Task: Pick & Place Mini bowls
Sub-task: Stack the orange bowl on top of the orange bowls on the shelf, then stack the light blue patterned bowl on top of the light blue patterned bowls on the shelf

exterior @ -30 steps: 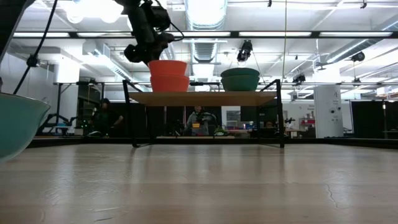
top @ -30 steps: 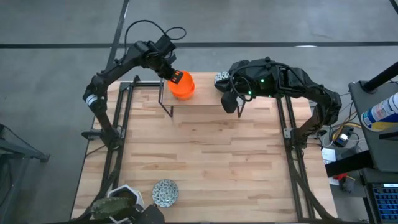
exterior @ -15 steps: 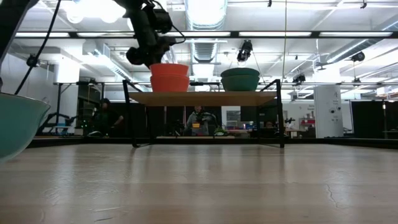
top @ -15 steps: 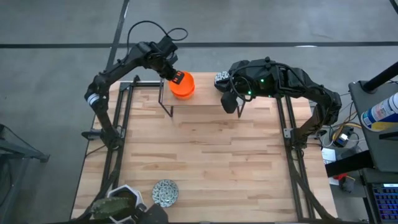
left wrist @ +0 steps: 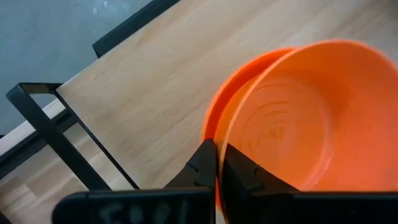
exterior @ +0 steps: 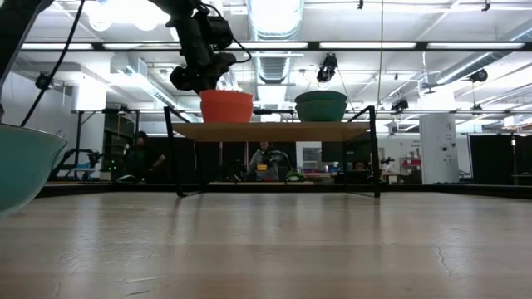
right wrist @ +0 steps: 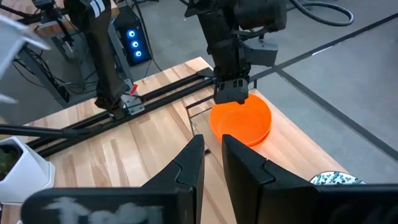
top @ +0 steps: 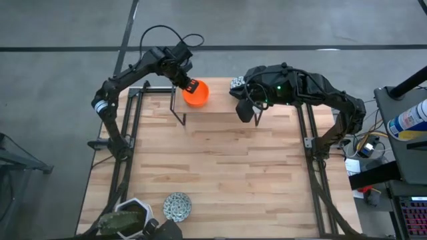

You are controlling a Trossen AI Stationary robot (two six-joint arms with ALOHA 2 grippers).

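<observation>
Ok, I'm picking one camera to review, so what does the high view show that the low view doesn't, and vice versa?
Only the high view: the right hand by the raised shelf, and a white pot at the table's near edge. Only the low view: a person in the room behind. Both: the left hand gripping the orange bowls at the rim.

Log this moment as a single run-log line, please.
left claw: pinching rim of top orange bowl on raised shelf | stack: nested orange bowls | right claw: waiting nearby, empty
</observation>
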